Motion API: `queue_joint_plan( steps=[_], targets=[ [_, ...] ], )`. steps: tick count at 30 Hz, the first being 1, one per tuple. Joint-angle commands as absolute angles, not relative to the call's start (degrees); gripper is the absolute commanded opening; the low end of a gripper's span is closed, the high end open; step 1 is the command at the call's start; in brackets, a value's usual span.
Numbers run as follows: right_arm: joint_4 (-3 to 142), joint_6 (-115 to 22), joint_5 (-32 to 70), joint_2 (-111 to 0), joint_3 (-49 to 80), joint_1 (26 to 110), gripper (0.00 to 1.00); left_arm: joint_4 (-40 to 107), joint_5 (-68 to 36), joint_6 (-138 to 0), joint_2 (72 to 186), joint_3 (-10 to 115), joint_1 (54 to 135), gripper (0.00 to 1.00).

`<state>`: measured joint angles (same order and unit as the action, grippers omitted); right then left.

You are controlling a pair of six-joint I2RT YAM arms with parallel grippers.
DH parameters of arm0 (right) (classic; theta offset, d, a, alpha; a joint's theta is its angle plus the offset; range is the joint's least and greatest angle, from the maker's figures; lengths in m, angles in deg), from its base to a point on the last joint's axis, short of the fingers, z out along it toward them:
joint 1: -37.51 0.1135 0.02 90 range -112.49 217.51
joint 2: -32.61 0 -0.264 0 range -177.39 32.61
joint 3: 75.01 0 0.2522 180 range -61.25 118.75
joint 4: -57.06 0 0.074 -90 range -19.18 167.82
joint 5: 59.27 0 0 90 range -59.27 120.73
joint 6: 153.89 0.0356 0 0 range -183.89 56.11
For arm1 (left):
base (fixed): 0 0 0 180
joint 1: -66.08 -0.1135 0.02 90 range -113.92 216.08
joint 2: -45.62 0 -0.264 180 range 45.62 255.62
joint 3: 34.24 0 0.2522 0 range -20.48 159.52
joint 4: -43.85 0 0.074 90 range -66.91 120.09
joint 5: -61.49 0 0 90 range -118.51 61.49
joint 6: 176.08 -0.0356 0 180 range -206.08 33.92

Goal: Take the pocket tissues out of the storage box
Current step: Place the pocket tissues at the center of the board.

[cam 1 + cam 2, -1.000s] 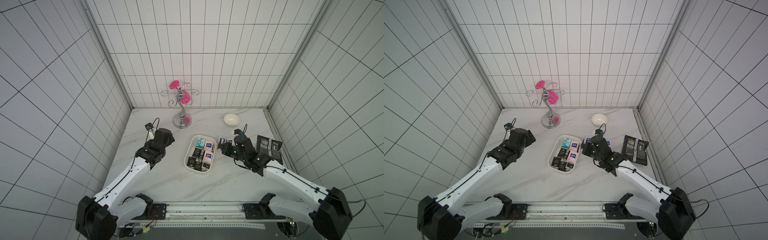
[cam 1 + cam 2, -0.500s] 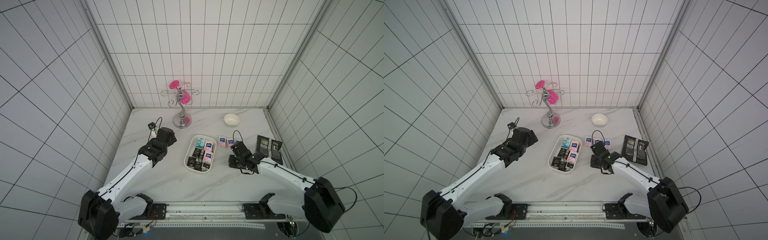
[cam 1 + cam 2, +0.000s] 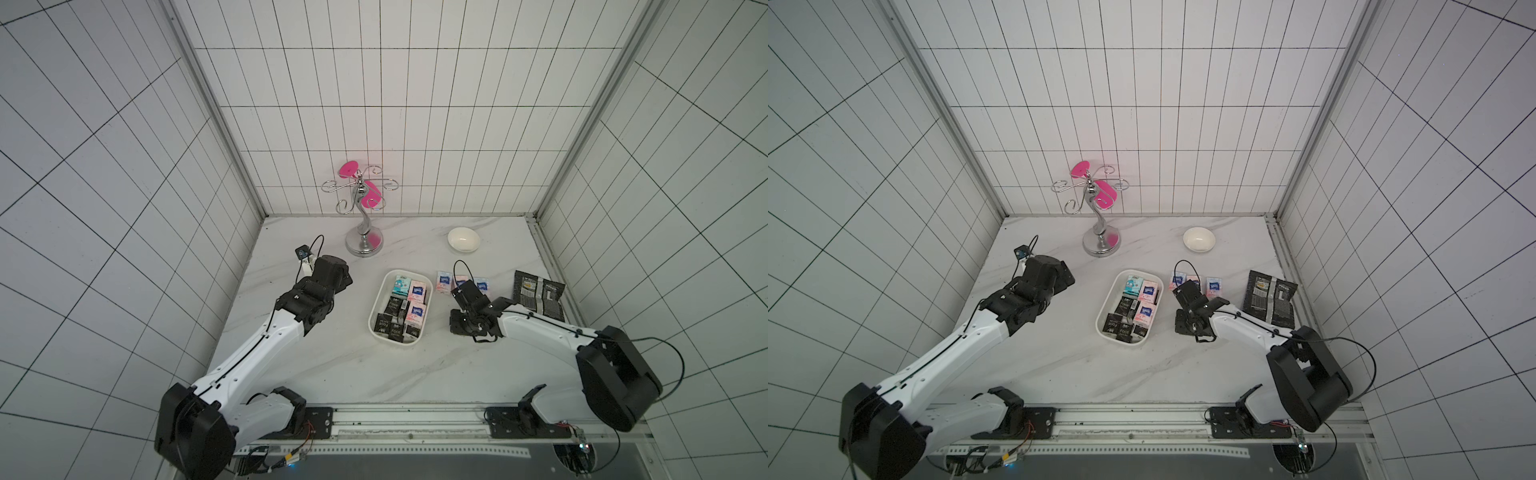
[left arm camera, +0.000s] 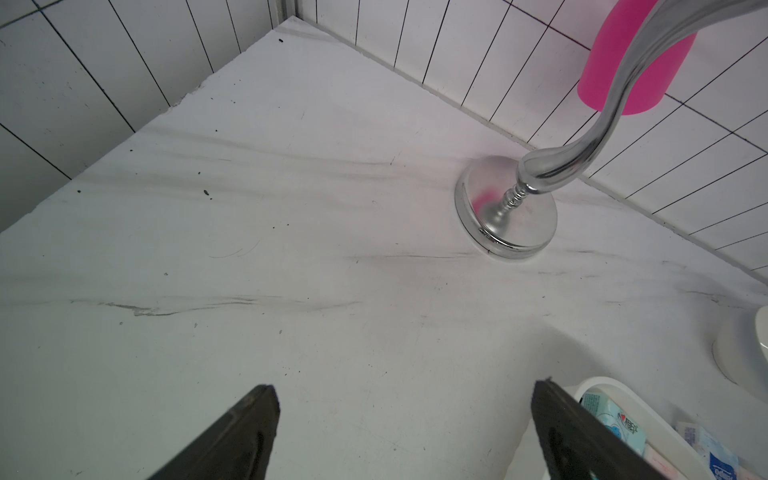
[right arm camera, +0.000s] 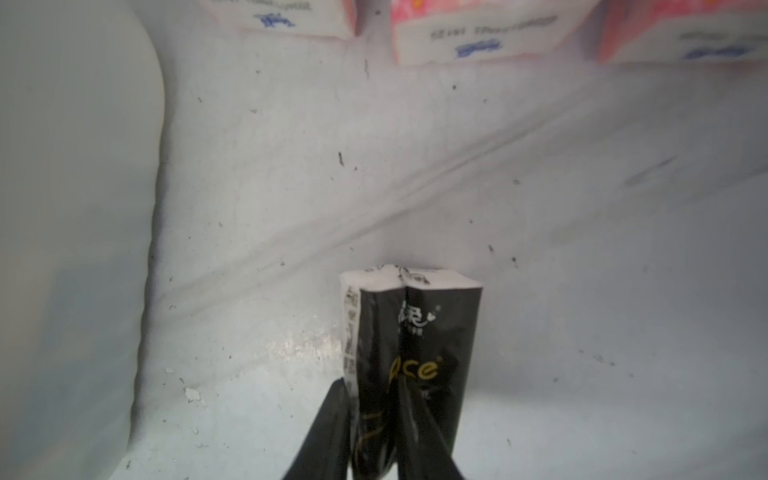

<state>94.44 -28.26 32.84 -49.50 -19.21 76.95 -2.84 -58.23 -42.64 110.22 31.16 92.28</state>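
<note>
Pocket tissues (image 3: 405,309) are seen packed inside the storage box (image 3: 392,340) at the middle of the surface (image 3: 332,365) in both top views. Black packs lie toward its near end, pale pink ones and a teal pack (image 4: 611,419) toward its far end. They overlap, so their number cannot be counted. More pale pink packs (image 3: 1213,286) lie outside the box on the surface, just beyond the right arm's wrist, and one is partly covered by it. The right jaws are hidden under that wrist in both top views. In the right wrist view they are shown clamped on a black pack (image 5: 415,332) with gold "ace" lettering, the letter before it being lost in the pack's crease. This pack is creased down its middle, and its far end meets the surface beside the box, outside it. The pale pink packs are cut off by the frame edge there, and a blurred white wall (image 5: 75,208) cannot be made out sharply. The left jaws are spread wide apart and empty above bare surface, left of the box. Only the fingertips (image 4: 249,428) are shown in the left wrist view, where one finger screens part of the box corner. The round white bowl (image 3: 463,240) is cut off at that frame's edge, as is the top of the silver stand (image 3: 363,243). Black foil pouches (image 3: 538,297) lie near the right wall.
</note>
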Motion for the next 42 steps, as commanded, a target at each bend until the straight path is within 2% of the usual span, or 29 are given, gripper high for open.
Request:
queue_joint_plan(
  steps=[1, 7, 12, 16, 23, 34, 42],
  targets=[
    [94.25, -28.46, 31.79, -52.56, -17.30, 77.31, 0.29, -3.69, -60.45, -43.89, 107.13, 33.22, 92.03, 0.98],
    [94.28, -28.59, 31.78, -52.60, -15.73, 77.46, 0.35, -4.27, -60.70, -44.07, 106.53, 32.66, 91.22, 0.98],
    [97.28, -28.21, 33.91, -47.03, -15.69, 77.37, 0.40, -3.85, -59.64, -43.45, 107.12, 32.87, 91.22, 0.98],
    [98.07, -28.52, 35.21, -42.84, -17.74, 75.66, 0.41, -3.82, -58.92, -43.31, 107.62, 33.37, 91.39, 0.98],
    [96.29, -30.52, 32.62, -43.54, -20.70, 70.49, 0.31, -3.68, -58.83, -43.23, 107.93, 32.98, 91.64, 0.98],
    [90.26, -31.87, 28.47, -46.61, -22.84, 69.61, 0.30, -3.61, -59.01, -43.28, 108.00, 33.03, 91.66, 0.98],
    [87.10, -31.16, 26.60, -50.04, -23.72, 69.59, 0.23, -3.66, -59.40, -43.19, 107.62, 32.62, 91.74, 0.98]
  ],
)
